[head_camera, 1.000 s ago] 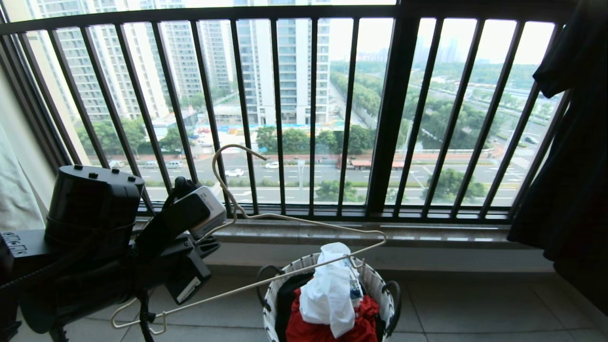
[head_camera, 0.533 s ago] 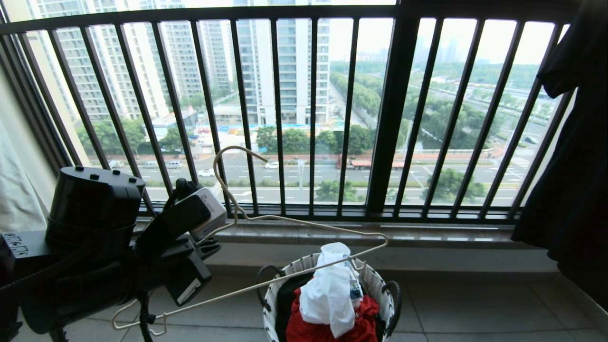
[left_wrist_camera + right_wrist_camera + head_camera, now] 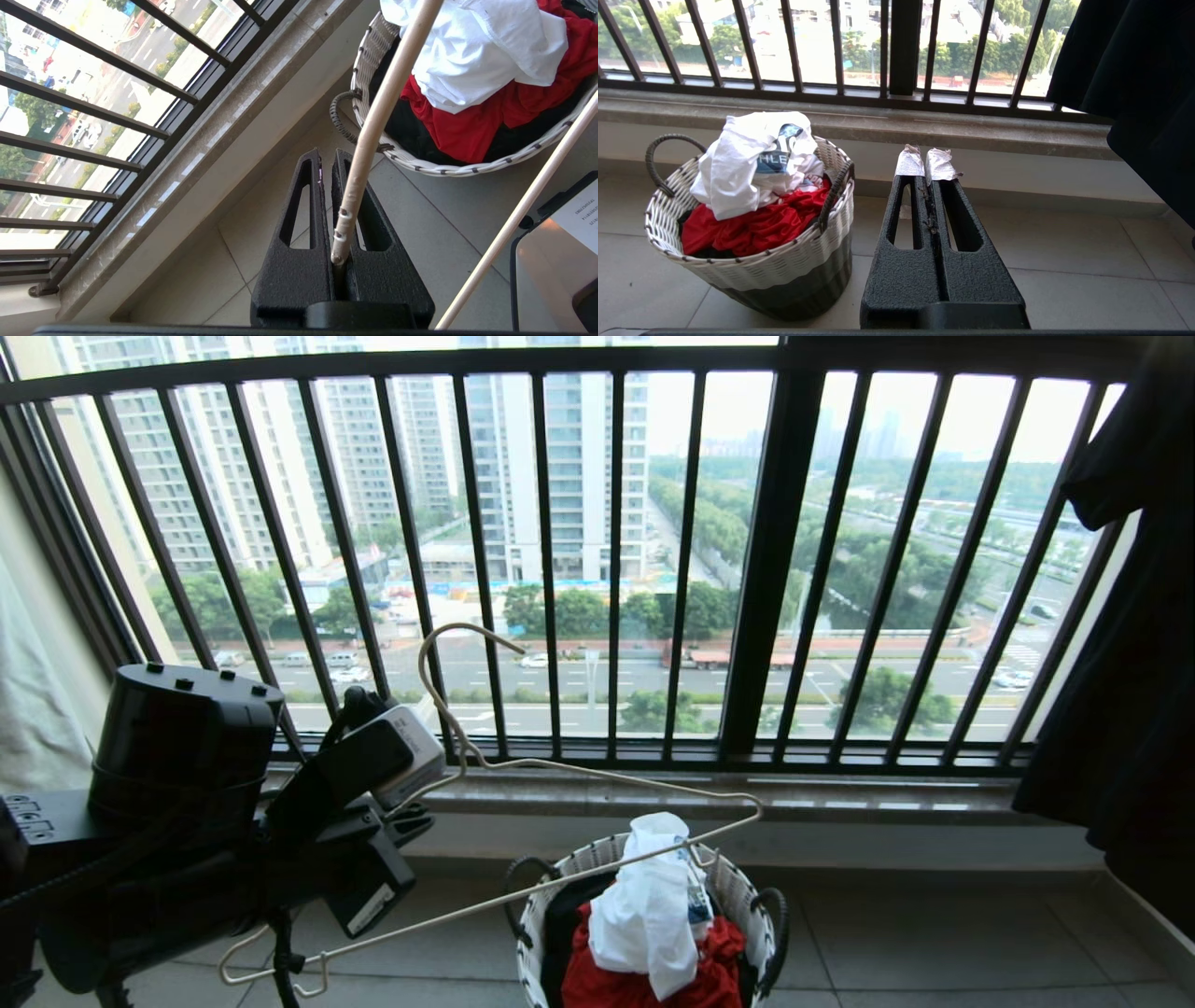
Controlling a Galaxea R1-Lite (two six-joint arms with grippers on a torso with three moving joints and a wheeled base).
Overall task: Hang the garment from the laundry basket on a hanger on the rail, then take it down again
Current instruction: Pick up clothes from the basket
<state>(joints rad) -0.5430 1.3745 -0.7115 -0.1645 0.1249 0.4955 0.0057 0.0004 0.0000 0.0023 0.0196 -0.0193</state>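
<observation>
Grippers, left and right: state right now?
Left gripper: shut on the wire hanger, held above the floor near the laundry basket.
Right gripper: shut, holding nothing.

Black window bars (image 3: 616,560) fill the upper frame, with daylit tower blocks (image 3: 560,467) and a road (image 3: 653,677) beyond; below run a stone sill (image 3: 840,798) and pale floor tiles (image 3: 934,943)

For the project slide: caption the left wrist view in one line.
Left gripper shut on the cream wire hanger, beside the laundry basket holding the white garment.
</observation>
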